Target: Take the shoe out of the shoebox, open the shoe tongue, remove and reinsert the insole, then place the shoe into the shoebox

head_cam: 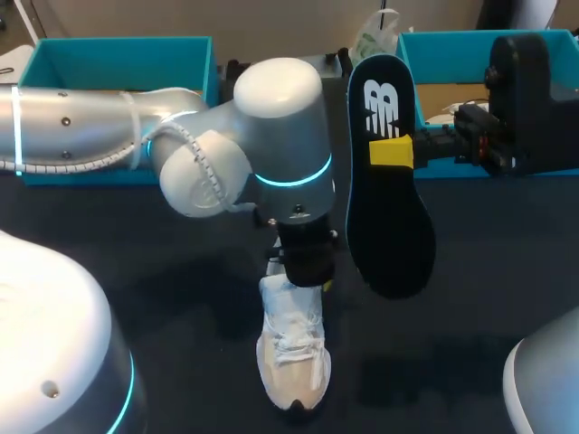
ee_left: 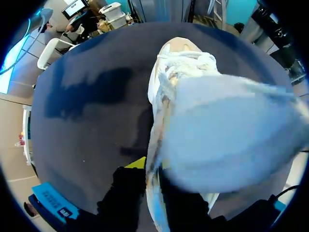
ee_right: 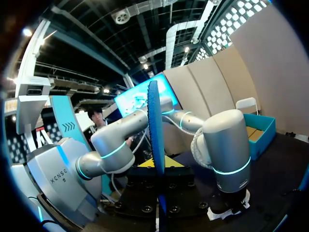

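Head view: shoe (head_cam: 294,357) stood on the worktop (head_cam: 136,271), toe toward me, my left jaws down at its heel end. My right jaws held the insole (head_cam: 389,190) aloft, beside the shoe.
Left wrist: left jaws pinched narrowly on the shoe's collar.
Right wrist: right jaws clamped the insole, edge-on.

One white shoe (head_cam: 292,362) on one dark tabletop (head_cam: 136,271); one dark insole (head_cam: 387,208), up off the surface; two teal boxes along the far edge, the left box (head_cam: 118,63) and the right box (head_cam: 452,45); two arms, the left arm (head_cam: 90,127) and the right arm (head_cam: 534,99); two pincers, the left pincer (head_cam: 306,282) and the right pincer (head_cam: 392,151), each with two yellow-tipped fingers, four fingers in all.
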`<state>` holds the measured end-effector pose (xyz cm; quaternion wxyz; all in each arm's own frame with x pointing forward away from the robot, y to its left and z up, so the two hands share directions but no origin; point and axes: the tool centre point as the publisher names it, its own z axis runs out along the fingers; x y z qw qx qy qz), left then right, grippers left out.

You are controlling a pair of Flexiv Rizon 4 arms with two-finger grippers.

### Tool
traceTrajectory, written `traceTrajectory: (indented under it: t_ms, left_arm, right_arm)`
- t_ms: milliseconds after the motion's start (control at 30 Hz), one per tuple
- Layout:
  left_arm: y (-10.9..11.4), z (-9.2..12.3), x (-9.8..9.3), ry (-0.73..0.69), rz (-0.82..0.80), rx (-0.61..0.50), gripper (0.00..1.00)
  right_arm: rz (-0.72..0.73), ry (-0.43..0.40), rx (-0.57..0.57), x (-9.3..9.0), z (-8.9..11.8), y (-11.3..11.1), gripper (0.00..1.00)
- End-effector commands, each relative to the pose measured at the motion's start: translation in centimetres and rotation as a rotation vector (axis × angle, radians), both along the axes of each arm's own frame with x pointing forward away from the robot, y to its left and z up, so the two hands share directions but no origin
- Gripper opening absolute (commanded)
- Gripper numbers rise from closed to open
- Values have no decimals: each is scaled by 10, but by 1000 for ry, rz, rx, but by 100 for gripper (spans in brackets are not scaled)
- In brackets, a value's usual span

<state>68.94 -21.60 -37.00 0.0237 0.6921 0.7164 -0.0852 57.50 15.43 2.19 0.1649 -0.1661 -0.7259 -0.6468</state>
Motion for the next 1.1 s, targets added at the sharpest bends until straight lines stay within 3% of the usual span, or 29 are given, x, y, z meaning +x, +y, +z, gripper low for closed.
traceTrajectory:
  t_ms: [33, 67, 167, 333, 800, 1100]
  left_arm:
    - [4, 5, 2, -1, -2, -49, 76]
    - [4, 8, 3, -1, -2, -63, 100]
    - [5, 22, 6, -8, 5, -118, 100]
    - [8, 63, 13, -29, 30, -276, 100]
    - [23, 166, 30, 2, 28, -860, 100]
    - [23, 166, 30, 2, 28, -860, 100]
  right_arm:
    - [2, 1, -1, 2, 0, 2, 0]
    - [2, 1, -1, 2, 0, 2, 0]
    - [2, 1, -1, 2, 0, 2, 0]
    - [2, 1, -1, 2, 0, 2, 0]
    - [2, 1, -1, 2, 0, 2, 0]
    - [2, 1, -1, 2, 0, 2, 0]
